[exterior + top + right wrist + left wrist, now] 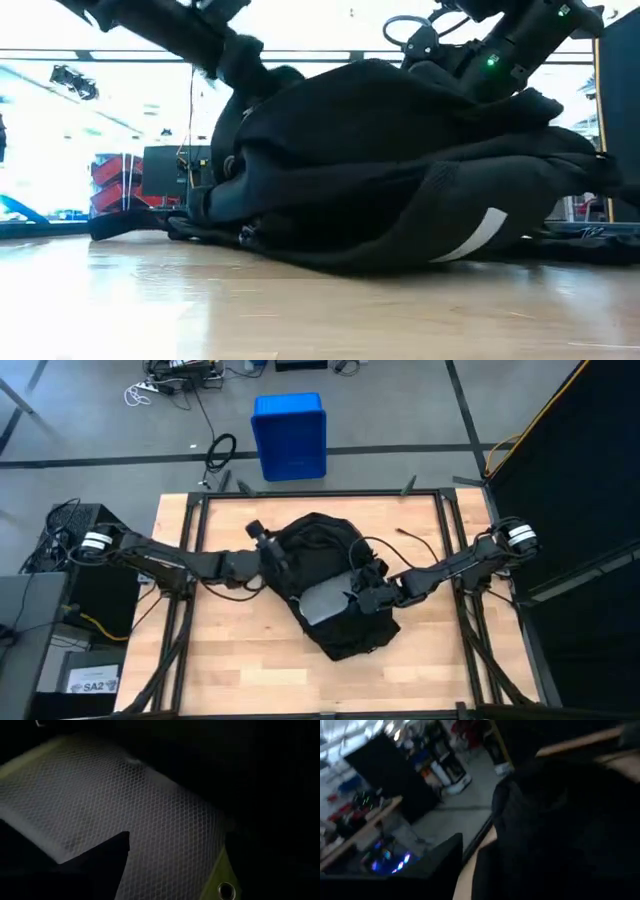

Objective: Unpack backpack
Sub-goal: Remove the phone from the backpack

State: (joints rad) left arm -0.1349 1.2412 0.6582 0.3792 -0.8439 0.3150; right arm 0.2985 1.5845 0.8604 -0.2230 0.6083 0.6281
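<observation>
Looks to be early in the unpacking: finds the large black soft fabric backpack [318, 550] slumped on its side at the middle of the pale wooden table [250, 660], a short white reflective stripe [482, 230] turned toward the near edge. Places the right gripper [368, 596] over the backpack's near, right-hand part, touching or just above a flat grey mesh pouch with yellow-green edging and a metal eyelet [125, 810], which shows pale against the black fabric from above. Cannot tell whether its fingers are spread or closed, nor whether anything is in their hold; cannot tell either whether the pouch belongs to the pack or lies loose in its mouth.

Puts the left gripper [266, 546] against the backpack's far left shoulder, seemingly pinning or lifting the fabric; cannot tell its finger state either, with dark cloth filling much of the left wrist view.

For the next move, probably calls for a firm pinch on the mesh pouch and a pull up and toward the right edge, with the other arm steadying the pack so it does not drag along. Risks snagging on limp fabric, straps and the thin black cord [385, 555] looped beside the right arm.

Farther off, beyond the far edge on the grey floor: a blue rectangular plastic crate [290, 435] and a coil of black cable [221, 452], both well apart from the work.
</observation>
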